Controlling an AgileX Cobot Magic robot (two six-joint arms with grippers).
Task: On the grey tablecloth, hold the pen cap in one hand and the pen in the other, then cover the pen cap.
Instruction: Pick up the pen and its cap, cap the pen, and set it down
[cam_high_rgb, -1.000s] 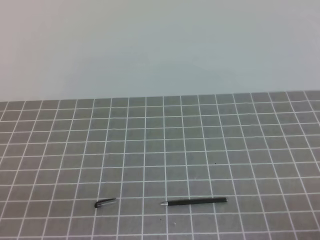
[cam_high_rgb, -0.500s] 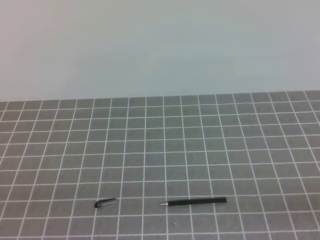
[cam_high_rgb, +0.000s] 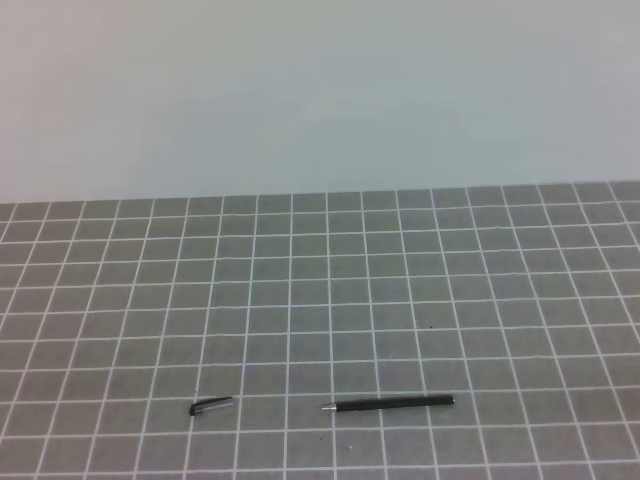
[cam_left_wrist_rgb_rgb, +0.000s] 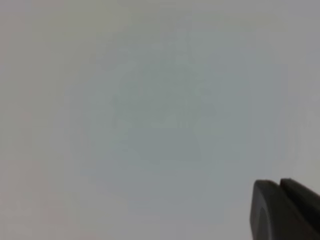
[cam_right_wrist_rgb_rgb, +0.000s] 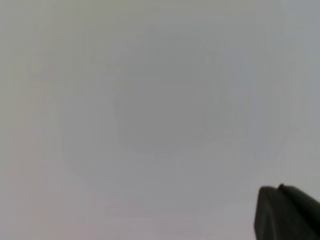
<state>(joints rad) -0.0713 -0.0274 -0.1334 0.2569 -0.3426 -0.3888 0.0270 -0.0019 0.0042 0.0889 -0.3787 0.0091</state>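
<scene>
On the grey tablecloth (cam_high_rgb: 320, 300), near its front edge, lies the short black pen cap (cam_high_rgb: 209, 406) at the left. To its right the long thin black pen (cam_high_rgb: 388, 403) lies flat, silvery tip pointing left toward the cap. Neither arm appears in the high view. In the left wrist view, my left gripper (cam_left_wrist_rgb_rgb: 280, 186) shows only as dark fingertips pressed together at the lower right, nothing between them. My right gripper (cam_right_wrist_rgb_rgb: 280, 189) looks the same in the right wrist view, shut and empty. Both wrist views face a blank pale surface.
A plain pale wall (cam_high_rgb: 320, 90) rises behind the cloth's far edge. The cloth runs past the left, right and front edges of the high view.
</scene>
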